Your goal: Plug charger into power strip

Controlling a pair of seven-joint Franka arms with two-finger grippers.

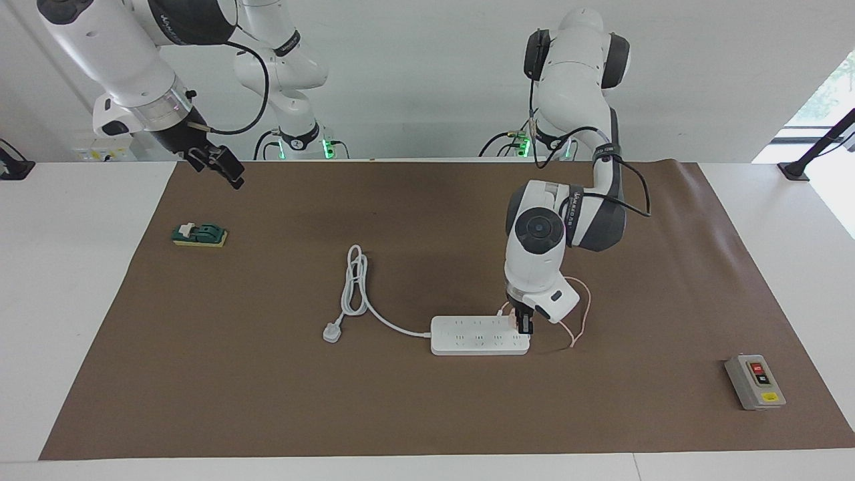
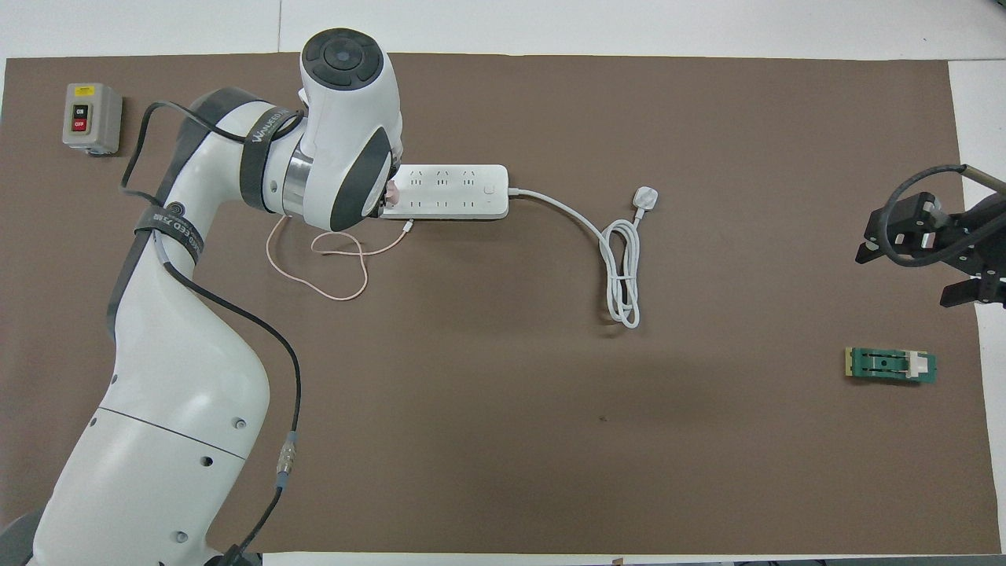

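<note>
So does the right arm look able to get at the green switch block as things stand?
Probably yes. The right gripper hangs open in the air at its own end of the table, and the green switch block lies alone on the brown mat close by, nothing over it.

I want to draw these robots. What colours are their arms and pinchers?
Both arms are glossy white with rounded, dark grey joints. The left arm has grey lettered bands and a black cable looping along it. Each end effector is black: the left end effector is small, the right end effector chunkier, with a black cable.
</note>
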